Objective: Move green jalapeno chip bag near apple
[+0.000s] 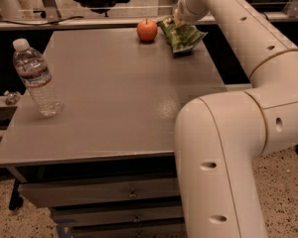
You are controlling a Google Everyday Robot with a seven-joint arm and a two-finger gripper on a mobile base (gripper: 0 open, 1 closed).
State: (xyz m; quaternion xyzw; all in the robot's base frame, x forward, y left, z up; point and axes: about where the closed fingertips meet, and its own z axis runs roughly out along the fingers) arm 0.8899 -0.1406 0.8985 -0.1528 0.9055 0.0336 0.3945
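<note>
The green jalapeno chip bag [183,34] lies crinkled at the far right of the grey table [109,98]. The red-orange apple [147,30] stands just left of it, a small gap apart, near the table's far edge. My gripper [178,18] is at the bag's top far end, right above it, mostly hidden by my white wrist. My arm reaches in from the right, over the table's right edge.
A clear plastic water bottle [36,78] with a white cap stands near the table's left edge. My large white arm segment [223,167] fills the front right. Drawers [104,195] sit under the table. A counter and a chair stand behind it.
</note>
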